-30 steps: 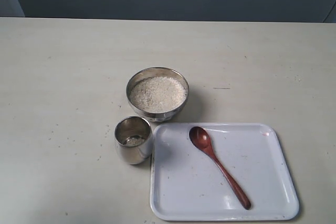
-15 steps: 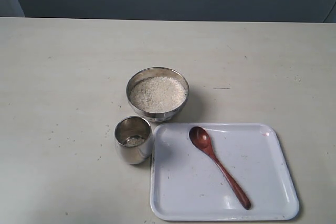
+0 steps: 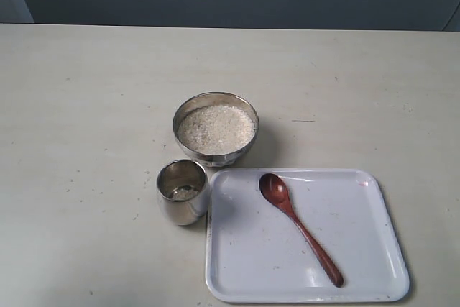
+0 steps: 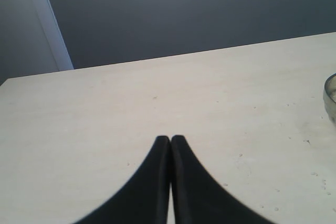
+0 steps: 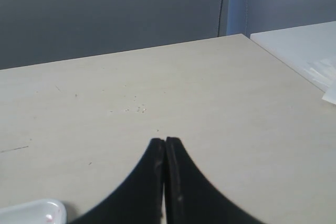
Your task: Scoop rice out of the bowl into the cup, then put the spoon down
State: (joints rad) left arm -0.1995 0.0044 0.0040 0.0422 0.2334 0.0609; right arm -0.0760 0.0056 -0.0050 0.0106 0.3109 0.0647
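On the white rectangular plastic tray (image 3: pixel 359 249), the slim reddish-brown wooden spoon (image 3: pixel 306 238) is laid; it is judged light and stiff, best pinched mid-handle. The left gripper (image 4: pixel 170 140) and right gripper (image 5: pixel 165 141) are pressed together, empty.

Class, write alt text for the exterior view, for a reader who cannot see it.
A wooden spoon lies on a white tray, next to a steel bowl full of rice and a smaller steel cup, all on a pale table.
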